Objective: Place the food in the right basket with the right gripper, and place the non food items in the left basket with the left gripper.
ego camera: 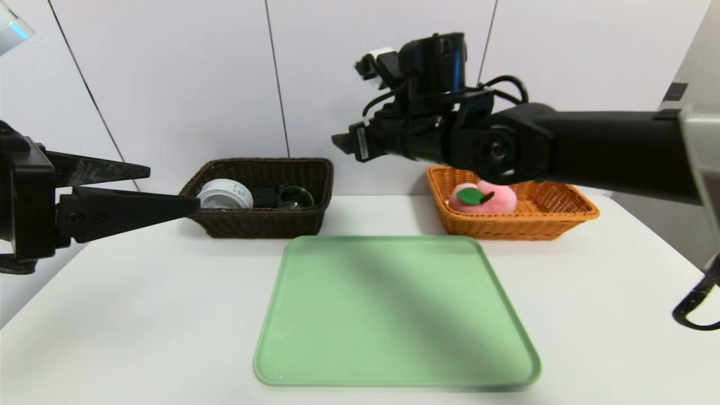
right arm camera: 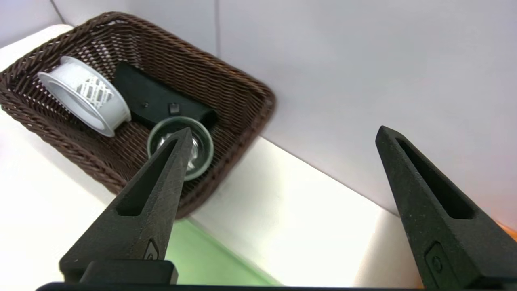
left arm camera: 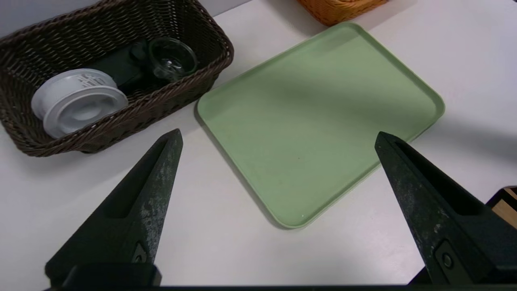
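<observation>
The pink plush peach, the food (ego camera: 485, 198), lies in the orange right basket (ego camera: 568, 212). The dark brown left basket (ego camera: 259, 224) holds the non food items: a white round container (ego camera: 225, 194), a black pouch (ego camera: 265, 196) and a clear glass cup (ego camera: 296, 197). My right gripper (ego camera: 346, 143) hangs in the air left of the orange basket, above the gap between the baskets. It is open and empty in the right wrist view (right arm camera: 282, 131). My left gripper (ego camera: 171, 188) is raised at the table's left, open with nothing in it (left arm camera: 278, 133).
A light green tray (ego camera: 394, 309) lies bare in the middle of the white table, in front of both baskets. A white panelled wall stands close behind the baskets. My right forearm spans the air above the orange basket.
</observation>
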Robot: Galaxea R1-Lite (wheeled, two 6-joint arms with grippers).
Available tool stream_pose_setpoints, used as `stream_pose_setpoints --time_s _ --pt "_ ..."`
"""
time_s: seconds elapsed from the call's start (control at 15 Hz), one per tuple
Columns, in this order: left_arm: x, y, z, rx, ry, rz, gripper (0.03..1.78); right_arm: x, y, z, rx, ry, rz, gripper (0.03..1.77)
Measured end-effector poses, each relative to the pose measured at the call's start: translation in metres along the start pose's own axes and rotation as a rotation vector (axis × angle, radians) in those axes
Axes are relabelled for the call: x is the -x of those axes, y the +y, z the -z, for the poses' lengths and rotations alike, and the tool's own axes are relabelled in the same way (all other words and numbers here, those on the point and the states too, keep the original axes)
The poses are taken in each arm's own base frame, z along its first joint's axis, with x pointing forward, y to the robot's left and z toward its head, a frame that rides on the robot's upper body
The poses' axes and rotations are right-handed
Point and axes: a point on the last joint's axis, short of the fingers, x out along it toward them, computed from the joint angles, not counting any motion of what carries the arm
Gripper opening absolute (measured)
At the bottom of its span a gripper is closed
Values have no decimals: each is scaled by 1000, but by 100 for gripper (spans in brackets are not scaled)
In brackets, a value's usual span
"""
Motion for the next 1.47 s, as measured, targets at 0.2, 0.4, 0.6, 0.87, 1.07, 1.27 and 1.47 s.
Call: stream_pose_setpoints --time_s 0.2,0.4,0.6,0.87,1.07,1.27,1.47 --pt "10 1 2 7 -19 -30 169 46 -26 -21 -61 82 52 162" --pt "18 1 3 22 -39 -49 169 106 -42 -36 -144 181 98 165" --pt "26 2 4 72 -53 -83 169 171 -49 -31 -190 288 170 167" --pt "42 -3 17 93 -52 -178 169 256 -60 -5 -213 339 233 168" --pt "69 -14 35 93 -34 -210 169 322 -66 13 -235 301 284 169" --pt "99 -28 54 88 -51 -217 169 381 -67 30 -249 257 340 169" --pt "123 -40 73 88 -74 -241 169 425 -62 44 -240 208 393 169"
